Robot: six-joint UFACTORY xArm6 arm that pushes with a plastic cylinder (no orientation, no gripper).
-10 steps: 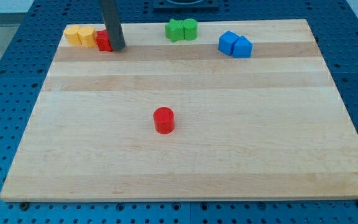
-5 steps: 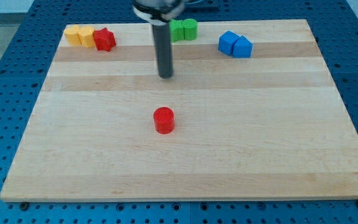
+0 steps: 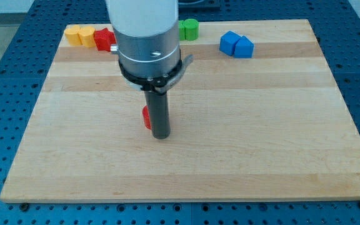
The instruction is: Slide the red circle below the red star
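Observation:
The red circle [image 3: 146,117] lies near the board's middle, mostly hidden behind my rod; only its left edge shows. My tip [image 3: 160,135] rests on the board at the circle's right side, touching or nearly touching it. The red star [image 3: 104,39] sits at the view's top left, partly covered by the arm's body.
Two yellow blocks [image 3: 80,35] sit left of the red star. A green block [image 3: 189,29] shows at the view's top, beside the arm. Two blue blocks [image 3: 237,44] sit at the top right. The wooden board [image 3: 261,137] has blue perforated table around it.
My tip has moved from the red star at the top left down to the red circle's right side. The circle has shifted a little to the left.

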